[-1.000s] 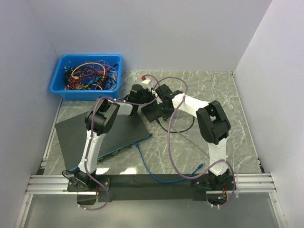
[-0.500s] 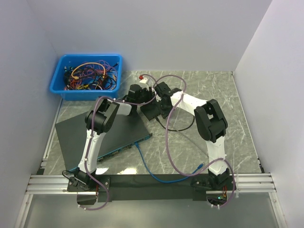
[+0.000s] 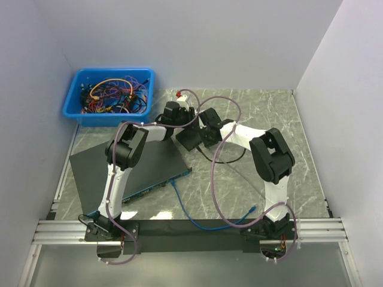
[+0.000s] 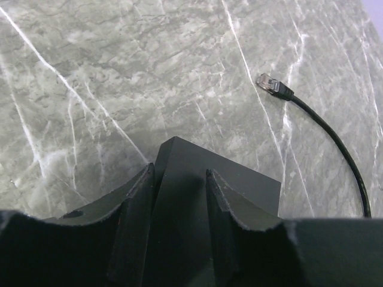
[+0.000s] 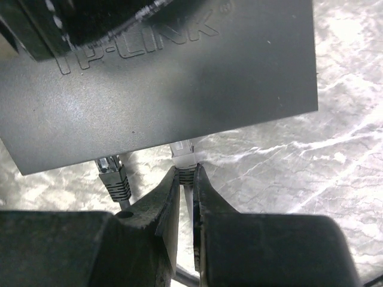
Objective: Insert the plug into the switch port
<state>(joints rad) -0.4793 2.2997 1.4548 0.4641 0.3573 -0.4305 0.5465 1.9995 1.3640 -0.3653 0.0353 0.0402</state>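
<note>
The black TP-LINK switch (image 3: 190, 139) sits at the table's middle; its top fills the right wrist view (image 5: 179, 78). My left gripper (image 4: 178, 173) is open around the switch's corner (image 4: 233, 185), one finger on each side. My right gripper (image 5: 185, 170) is shut on a plug with a clear tip (image 5: 184, 154). The tip touches the switch's near edge, and I cannot see how deep it sits. A black plug (image 5: 112, 173) sits at the same edge, to the left. In the top view the two grippers meet at the switch: the left (image 3: 182, 124) and the right (image 3: 202, 137).
A blue bin (image 3: 114, 70) of tangled cables stands at the back left. A large flat black panel (image 3: 90, 167) lies front left with a blue cable (image 3: 197, 221) running from it. A loose black plug (image 4: 272, 85) and its cable lie on the marble beside the switch.
The left wrist and the switch have shifted slightly towards the back, and the right wrist to the right. The right arm's elbow has swung a little to the right.
</note>
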